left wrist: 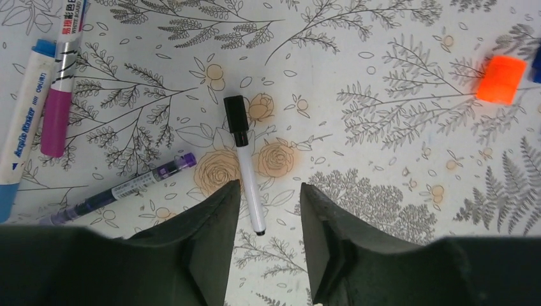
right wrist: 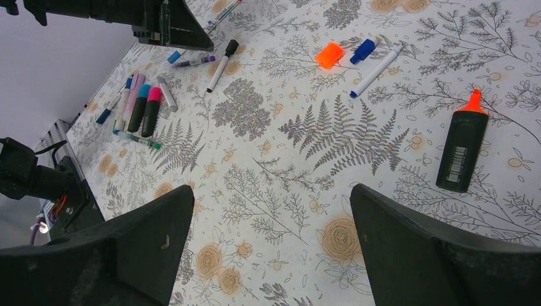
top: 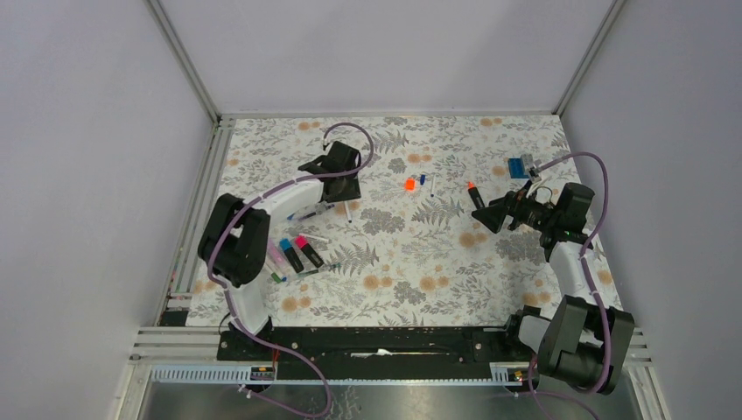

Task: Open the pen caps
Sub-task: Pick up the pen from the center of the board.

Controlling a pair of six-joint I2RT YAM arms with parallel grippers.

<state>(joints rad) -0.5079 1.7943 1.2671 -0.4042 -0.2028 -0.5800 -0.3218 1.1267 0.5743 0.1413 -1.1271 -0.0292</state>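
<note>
A black cap (left wrist: 235, 109) is seen seated on a thin white pen (left wrist: 250, 191) lying on the floral tabletop (left wrist: 395, 242). The pen's tail is flanked, untouched, by the half-parted left end effector (left wrist: 268, 191). An orange cap (right wrist: 329, 55) and a blue cap (right wrist: 363, 51) are found loose near an uncapped slim pen (right wrist: 376, 69) and an uncapped orange highlighter (right wrist: 461, 153). Several capped markers (right wrist: 141, 108) are left to open. The right end effector (right wrist: 271, 191) is held wide and empty.
</note>
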